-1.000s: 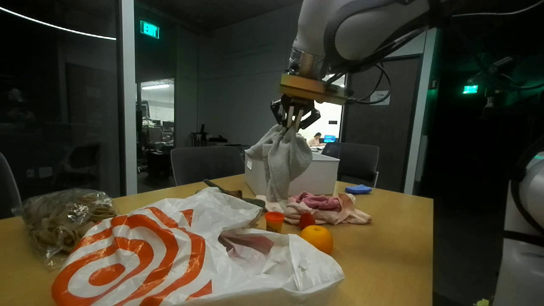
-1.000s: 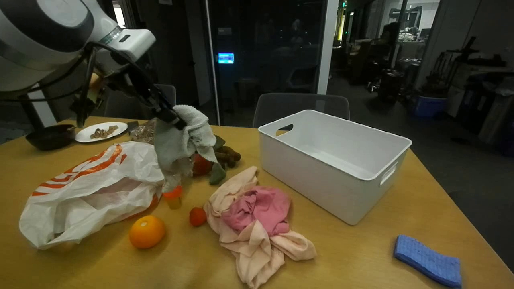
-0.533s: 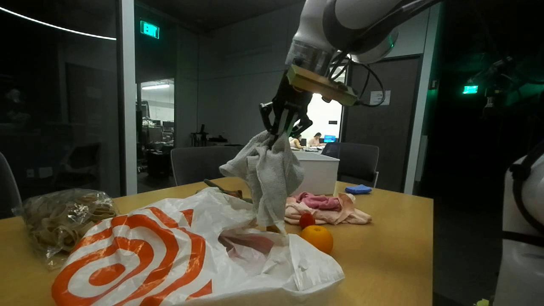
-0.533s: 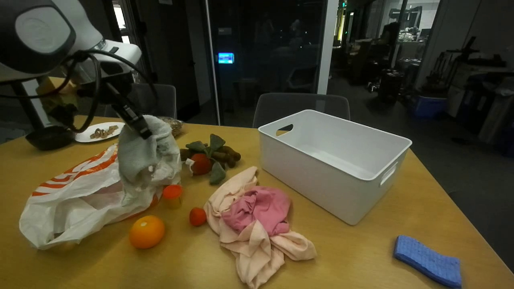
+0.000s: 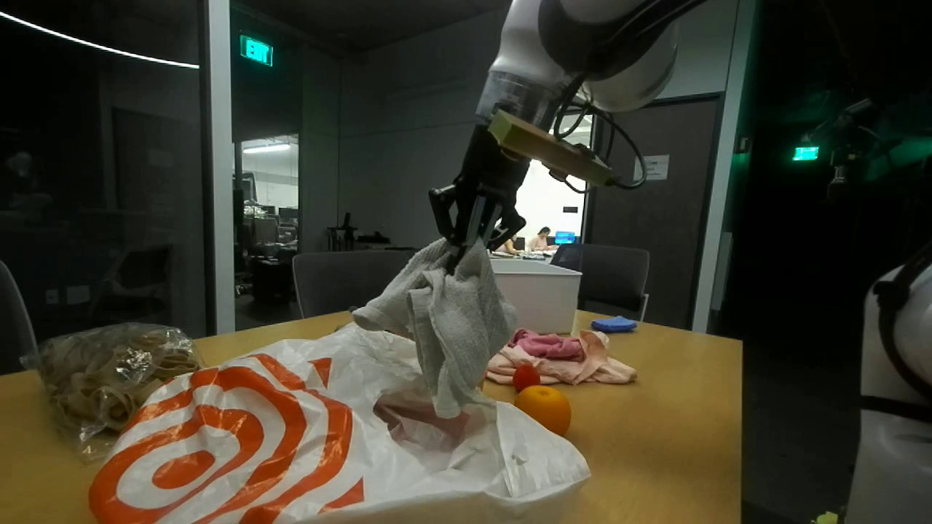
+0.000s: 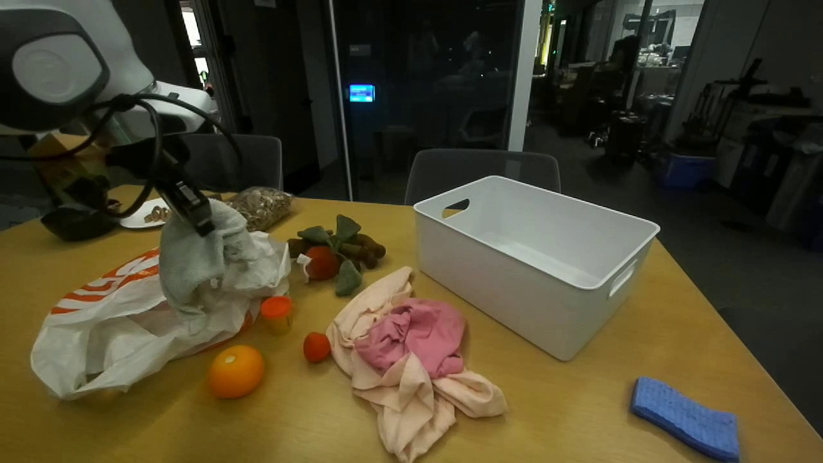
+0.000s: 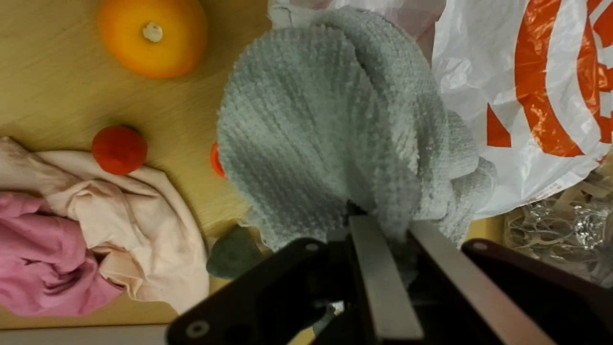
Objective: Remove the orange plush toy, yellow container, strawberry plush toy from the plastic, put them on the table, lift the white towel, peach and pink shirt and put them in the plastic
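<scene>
Towel (image 5: 462, 327) pinched tight in gripper (image 5: 460, 256), hung over bag (image 5: 364, 444) near mouth; contact with bag cannot be told. Mouth judged likely to be collapsed by loose folds, leaving towel half outside. Container (image 6: 276, 316), just beside bag, could be toppled by swinging hem.

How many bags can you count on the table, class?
2: the ring-printed white plastic bag, partly hidden by the hanging white towel, and the clear, brown-filled bag next to it, far left in an exterior view. Others may be hidden.
</scene>
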